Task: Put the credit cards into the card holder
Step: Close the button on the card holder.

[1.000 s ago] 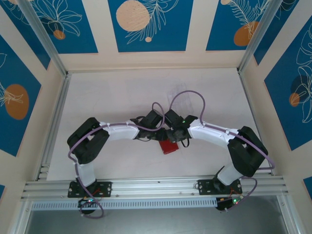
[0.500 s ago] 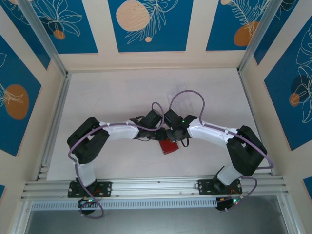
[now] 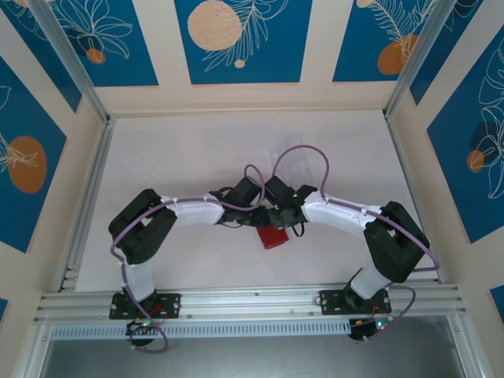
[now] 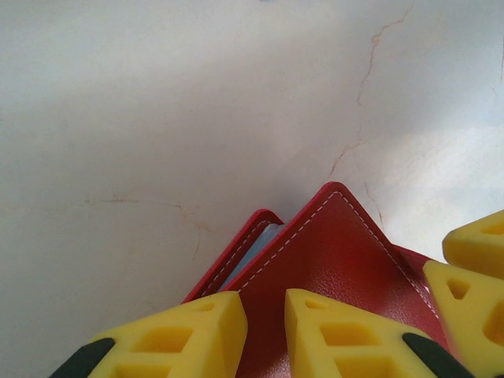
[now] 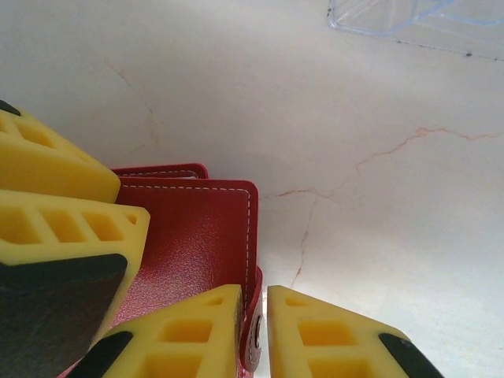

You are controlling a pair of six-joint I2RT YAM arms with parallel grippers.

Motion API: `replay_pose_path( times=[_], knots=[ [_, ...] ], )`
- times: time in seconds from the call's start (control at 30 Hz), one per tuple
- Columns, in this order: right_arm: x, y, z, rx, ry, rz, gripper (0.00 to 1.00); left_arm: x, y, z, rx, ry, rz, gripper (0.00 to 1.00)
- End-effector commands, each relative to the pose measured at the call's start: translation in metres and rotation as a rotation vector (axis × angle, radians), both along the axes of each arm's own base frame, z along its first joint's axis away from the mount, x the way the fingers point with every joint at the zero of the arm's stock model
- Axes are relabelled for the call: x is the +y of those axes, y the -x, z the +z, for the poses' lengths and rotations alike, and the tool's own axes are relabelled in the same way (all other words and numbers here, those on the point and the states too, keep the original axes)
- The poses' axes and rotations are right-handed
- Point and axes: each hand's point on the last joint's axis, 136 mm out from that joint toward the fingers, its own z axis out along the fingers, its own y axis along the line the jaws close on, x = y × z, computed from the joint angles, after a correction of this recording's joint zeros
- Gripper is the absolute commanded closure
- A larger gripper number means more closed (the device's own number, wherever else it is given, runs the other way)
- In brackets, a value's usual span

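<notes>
Well, from overhead the left arm (image 3: 193, 211) and the right arm (image 3: 339, 213) bend inward and meet over the middle of the pale table (image 3: 173, 157). The card holder (image 3: 273, 237) pokes out just under their wrists as a small red square. A clear tray (image 3: 293, 161) sits farther back, apart from it (what it holds I cannot make out from up here).

Down at the left wrist, the left gripper (image 4: 264, 307) has its yellow fingers close together. Red leather runs into the narrow slit between them, so it is pinching the holder's flap. The holder is folded, smooth red with white stitching round its corners. The edge of a pale blue card (image 4: 250, 256) peeks from between its two leaves.

At the right wrist, the right gripper (image 5: 253, 298) is nipped onto the holder's side edge, where a metal snap (image 5: 253, 350) shows in the gap. A corner of the tray lies beyond on the veined tabletop.
</notes>
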Motion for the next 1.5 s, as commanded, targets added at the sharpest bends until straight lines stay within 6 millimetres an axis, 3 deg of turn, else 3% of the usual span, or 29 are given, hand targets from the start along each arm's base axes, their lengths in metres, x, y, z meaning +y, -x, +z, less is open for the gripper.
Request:
replay_pose_path(
  times=[0.0, 0.2, 0.5, 1.47],
  knots=[
    [0.003, 0.009, -0.014, 0.048, 0.043, 0.036, 0.85, 0.016, 0.028, -0.045, 0.078, -0.141, -0.028, 0.75],
    [0.009, 0.012, -0.009, 0.056, -0.007, 0.042, 1.00, 0.015, 0.028, -0.045, 0.079, -0.135, -0.031, 0.75],
    [0.032, 0.014, -0.003, 0.128, -0.271, -0.014, 1.00, 0.013, 0.030, -0.045, 0.091, -0.108, -0.023, 0.75],
    [0.028, 0.010, -0.006, 0.257, -0.591, -0.186, 1.00, 0.008, 0.032, -0.047, 0.098, -0.082, -0.021, 0.75]
  ],
)
